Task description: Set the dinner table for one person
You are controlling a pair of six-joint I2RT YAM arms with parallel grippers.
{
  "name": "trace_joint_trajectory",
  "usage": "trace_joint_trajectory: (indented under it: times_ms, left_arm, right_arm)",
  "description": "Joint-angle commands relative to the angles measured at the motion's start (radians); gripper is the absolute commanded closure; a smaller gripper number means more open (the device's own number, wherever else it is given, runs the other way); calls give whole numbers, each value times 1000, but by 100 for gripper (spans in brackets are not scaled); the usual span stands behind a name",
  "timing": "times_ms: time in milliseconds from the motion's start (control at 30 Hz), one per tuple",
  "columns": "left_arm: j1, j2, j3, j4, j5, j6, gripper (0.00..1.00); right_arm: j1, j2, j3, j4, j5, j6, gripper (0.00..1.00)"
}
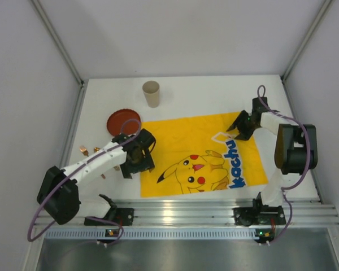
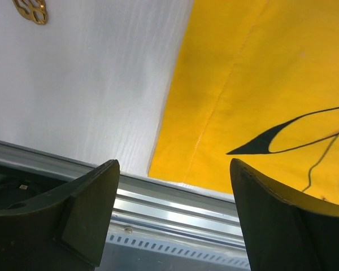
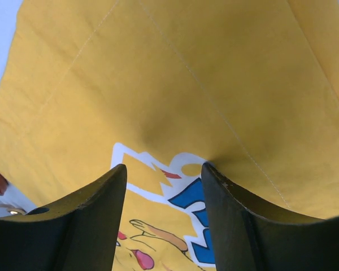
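left hand (image 1: 137,153) released, empty, at cloth's (image 1: 175,141) near-left edge | right hand (image 1: 240,125) parted, empty, over cloth's far-right | red plate (image 1: 123,121) on desk (image 1: 203,93) just far of left hand, well apart from right hand

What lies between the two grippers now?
The yellow Pikachu-print cloth, on the matte white tabletop, spans from left gripper to right gripper; top view shows it.

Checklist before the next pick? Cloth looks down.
1. Pikachu cloth spread on the dinner table: ok.
2. Left hand open, empty: ok.
3. Right hand partly open, empty: ok.
4. Red plate on the cloth: not ok, on bare table beside its far-left corner.
5. Beige cup upright: ok.
6. Cutlery identified: cannot tell, only small copper-coloured pieces by the left arm.
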Motion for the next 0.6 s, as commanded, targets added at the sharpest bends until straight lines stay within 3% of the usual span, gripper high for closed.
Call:
trace_joint_trajectory:
  times_ms: [0,133,367,567]
  left_arm:
    - [-4,-22,113,-117,-68,36,16]
    - [23,-9,249,-144,-129,91,14]
    - [270,40,304,-43,-86,268,14]
    - [430,129,317,86,-53,334,15]
  right_arm:
    - [15,40,-7,46,40,8,44]
    - [15,-99,-13,-24,76,5,44]
    - [15,-291,63,-170,66,17,43]
    - [15,-459,149,-351,93,-30,41]
